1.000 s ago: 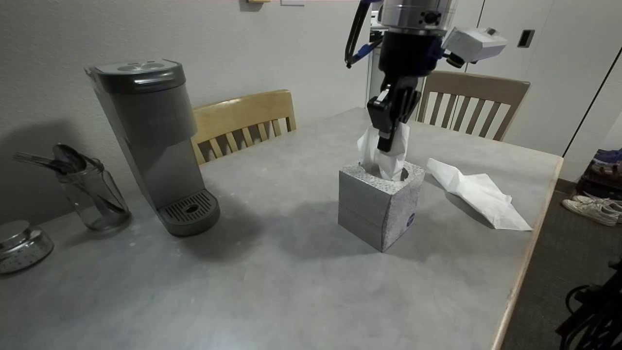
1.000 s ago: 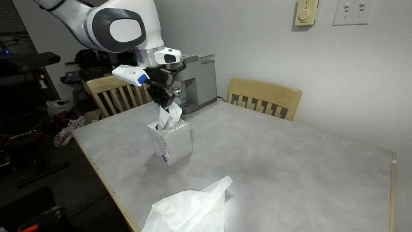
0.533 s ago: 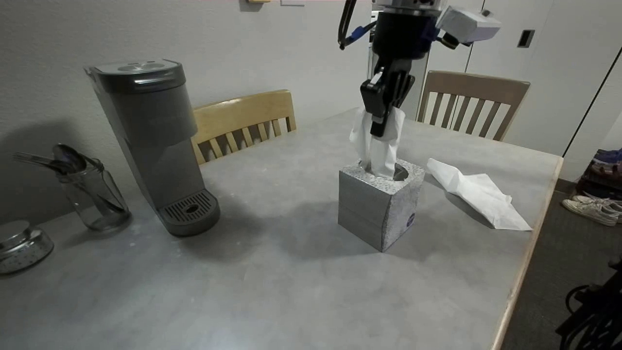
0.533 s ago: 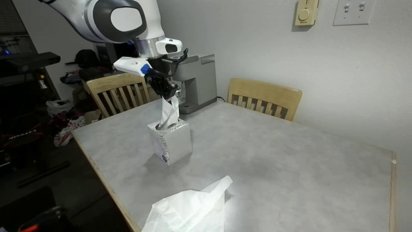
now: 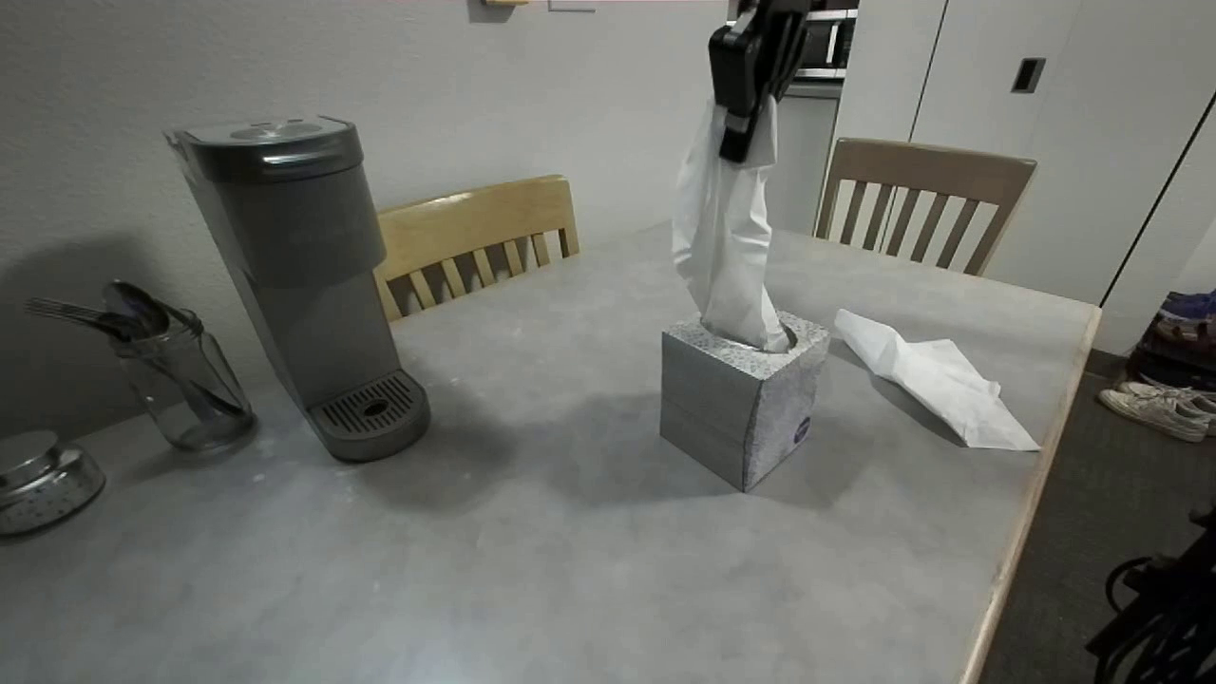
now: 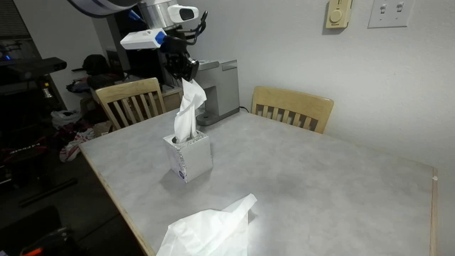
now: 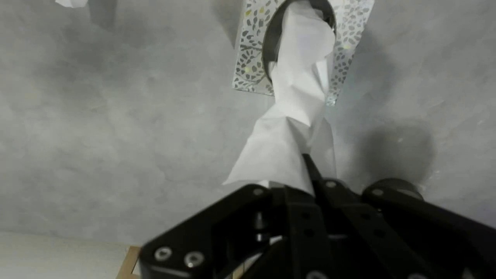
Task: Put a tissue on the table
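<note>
We've the gripper pinching the tissue, lower end hidden in the box; we should lift slowly till it clears. Then we'd lay it on the table; release last.

Dim, greyish light; soft shadows flank the tissue box on the desk; pale glare lies in front of it in both exterior views. The wrist view's fingers look blurred.
</note>
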